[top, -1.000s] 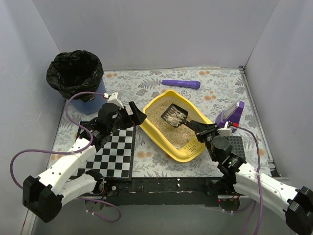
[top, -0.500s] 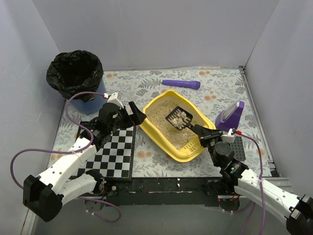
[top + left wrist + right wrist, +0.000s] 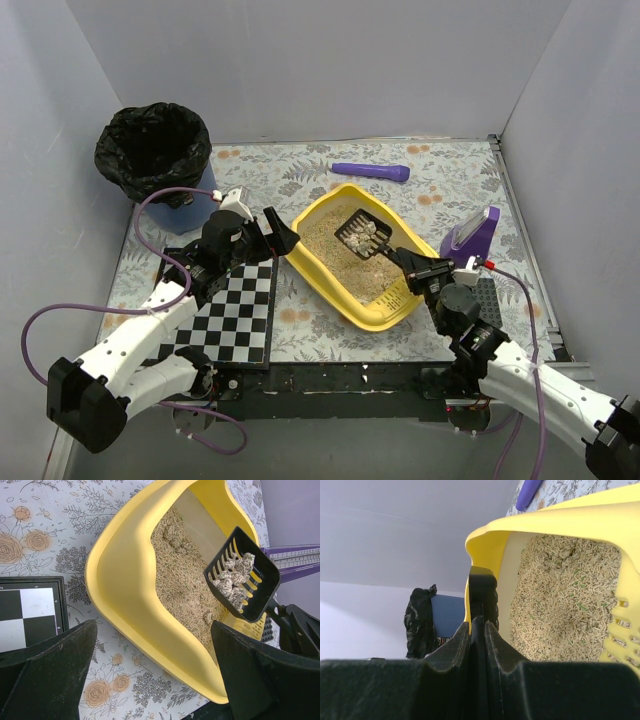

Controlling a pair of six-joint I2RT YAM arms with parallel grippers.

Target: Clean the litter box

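left wrist — clumps (image 3: 231,580) in scoop (image 3: 265,586) over litter box (image 3: 125,605) | right wrist — hidden

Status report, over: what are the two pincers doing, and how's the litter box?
Right pincer shut on scoop, clumps aboard, held over litter box. Left pincer open by box's left rim, directly between scoop and bin.

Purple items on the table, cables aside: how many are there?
2: a purple cylinder lying beyond the litter box, and a purple upright piece standing to the box's right. None seem hidden.
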